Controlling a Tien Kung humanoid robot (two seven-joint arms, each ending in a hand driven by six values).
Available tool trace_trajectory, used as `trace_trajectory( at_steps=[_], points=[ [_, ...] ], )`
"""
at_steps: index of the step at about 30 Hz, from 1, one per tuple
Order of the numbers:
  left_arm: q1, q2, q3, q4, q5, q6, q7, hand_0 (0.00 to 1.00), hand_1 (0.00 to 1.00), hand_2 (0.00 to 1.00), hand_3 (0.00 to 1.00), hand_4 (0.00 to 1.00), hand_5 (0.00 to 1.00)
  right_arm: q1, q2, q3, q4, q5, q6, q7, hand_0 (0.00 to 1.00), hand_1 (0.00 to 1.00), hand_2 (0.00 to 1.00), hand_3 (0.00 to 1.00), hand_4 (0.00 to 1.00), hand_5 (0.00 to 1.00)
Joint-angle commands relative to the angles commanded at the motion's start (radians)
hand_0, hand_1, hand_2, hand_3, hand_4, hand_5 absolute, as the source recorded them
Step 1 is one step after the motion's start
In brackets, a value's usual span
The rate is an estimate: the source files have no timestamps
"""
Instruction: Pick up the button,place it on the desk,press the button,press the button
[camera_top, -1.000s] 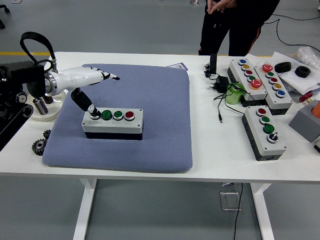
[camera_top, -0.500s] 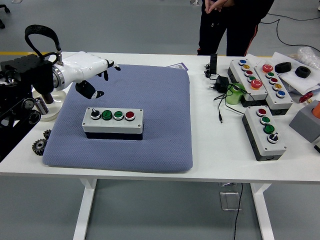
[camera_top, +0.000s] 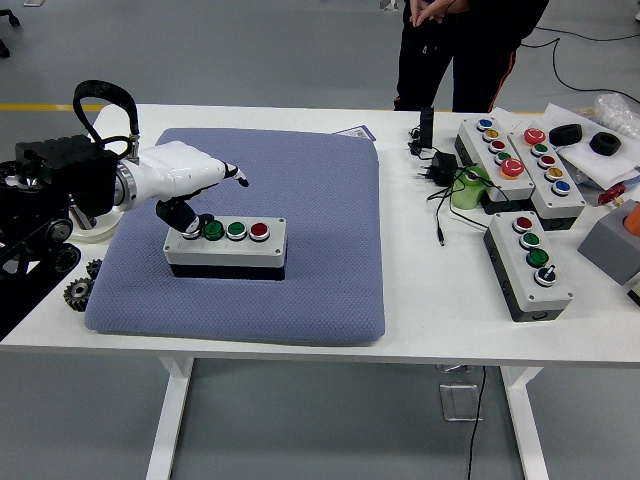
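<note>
A grey button box lies on the blue-grey mat, left of centre. Its top carries a black knob switch, two green buttons and a red button. My left hand, white with dark fingertips, reaches in from the left just above the box's left end. Its thumb points down onto the black knob, covering it. The other fingers are stretched out to the right above the mat, holding nothing. My right arm is out of the picture.
Three more button boxes lie at the right, with a black plug and cable and a green cup. Two small gears lie by the mat's left edge. A person stands at the far side, hands clasped.
My left hand lifted off the box, then came down again; its thumb is back on the box's left end.
</note>
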Motion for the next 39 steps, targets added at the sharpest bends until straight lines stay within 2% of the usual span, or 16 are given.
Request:
trace_trajectory(
  at_steps=[11,22,32,39],
  points=[
    [0.001,-0.004,0.063,0.002,-0.007,-0.002,0.004,0.019,0.009,0.041,0.900,0.637,0.002,0.001,-0.001,-0.017,0.000,0.019,-0.001,0.003,0.804,0.779,0.774,0.620,0.261,0.195],
    [0.004,-0.004,0.091,-0.007,-0.026,-0.002,0.000,0.022,0.010,0.042,0.898,0.636,0.002,0.003,-0.002,-0.017,0.000,0.019,-0.001,0.005,0.804,0.780,0.774,0.620,0.261,0.195],
    [-0.004,-0.011,0.122,0.022,-0.028,-0.002,0.004,0.025,0.013,0.045,0.896,0.639,0.002,0.004,-0.003,-0.025,0.000,0.025,-0.001,0.005,0.797,0.779,0.774,0.619,0.260,0.195],
    [-0.005,-0.013,0.133,0.033,-0.027,-0.026,0.006,0.027,0.015,0.046,0.892,0.643,0.002,0.004,-0.003,-0.030,0.000,0.029,-0.001,0.006,0.798,0.779,0.773,0.618,0.259,0.195]
  ],
)
